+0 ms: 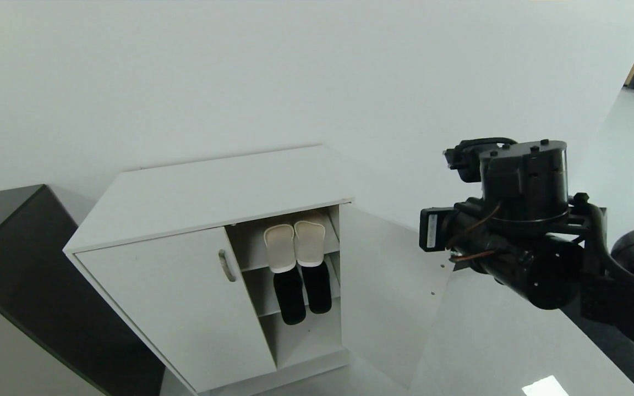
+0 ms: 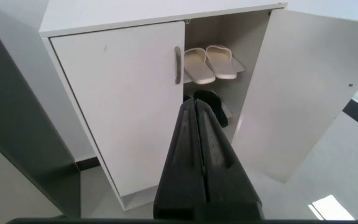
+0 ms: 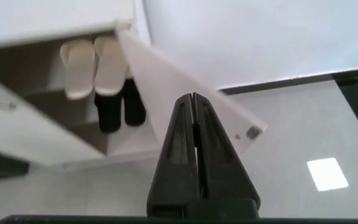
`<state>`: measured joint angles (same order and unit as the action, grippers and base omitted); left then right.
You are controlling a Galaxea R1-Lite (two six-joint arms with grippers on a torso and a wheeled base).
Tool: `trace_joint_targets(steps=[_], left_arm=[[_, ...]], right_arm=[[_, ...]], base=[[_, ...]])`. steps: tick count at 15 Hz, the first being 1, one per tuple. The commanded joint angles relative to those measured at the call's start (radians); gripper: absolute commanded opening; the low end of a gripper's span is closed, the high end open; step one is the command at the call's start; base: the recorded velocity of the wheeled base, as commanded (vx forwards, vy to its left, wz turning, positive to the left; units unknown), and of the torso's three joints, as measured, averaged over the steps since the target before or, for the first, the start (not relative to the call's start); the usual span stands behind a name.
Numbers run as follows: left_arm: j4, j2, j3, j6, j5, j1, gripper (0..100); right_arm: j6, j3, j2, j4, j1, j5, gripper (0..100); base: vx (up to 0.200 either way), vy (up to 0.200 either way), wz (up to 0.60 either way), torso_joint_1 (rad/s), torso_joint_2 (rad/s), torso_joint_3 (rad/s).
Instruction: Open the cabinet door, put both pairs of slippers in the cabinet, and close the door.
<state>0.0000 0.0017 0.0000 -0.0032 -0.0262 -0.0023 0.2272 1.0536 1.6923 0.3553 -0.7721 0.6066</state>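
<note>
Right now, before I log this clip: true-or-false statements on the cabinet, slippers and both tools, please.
The handled door is open. False: it is closed; the other door stands open.
The white slippers sit on the upper shelf. True.
The black slippers lie on the floor. False: they sit inside, below the white pair.
The left tool is shut and empty. True.
The right tool grips a slipper. False: it is shut on nothing.

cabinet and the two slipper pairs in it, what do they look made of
The cabinet looks like laminated board, matt white: flat panels, crisp edges. Its handle seems metal, dull grey sheen. The white slippers look like moulded foam or rubber, matt, smooth one-piece soles. The black slippers: similar shape, too dark to tell.
</note>
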Motion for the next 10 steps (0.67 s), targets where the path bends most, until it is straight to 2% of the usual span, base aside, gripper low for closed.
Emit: trace_joint_targets(steps=[1, 2, 8, 10], left_arm=[[0.000, 0.001, 0.000, 0.002, 0.000, -0.001, 0], [0.000, 0.001, 0.000, 0.005, 0.000, -0.001, 0], [0.000, 0.001, 0.000, 0.002, 0.000, -0.001, 0], [0.000, 0.001, 0.000, 0.002, 0.000, -0.001, 0]], right_arm=[[0.029, 0.055, 0.058, 0.002, 0.057, -0.013, 0], [0.032, 0.072, 0.070, 0.002, 0.073, -0.025, 0], [0.035, 0.146, 0.182, 0.005, 0.148, -0.059, 0], [0.037, 0.157, 0.219, 0.033, 0.177, -0.076, 0]], base=[[0.000, 0.000, 0.00, 0.000, 0.00, 0.000], [0.000, 0.000, 0.00, 0.000, 0.00, 0.000], [-0.200, 0.000, 0.00, 0.001, 0.00, 0.002], [0.000, 0.000, 0.00, 0.000, 0.00, 0.000]])
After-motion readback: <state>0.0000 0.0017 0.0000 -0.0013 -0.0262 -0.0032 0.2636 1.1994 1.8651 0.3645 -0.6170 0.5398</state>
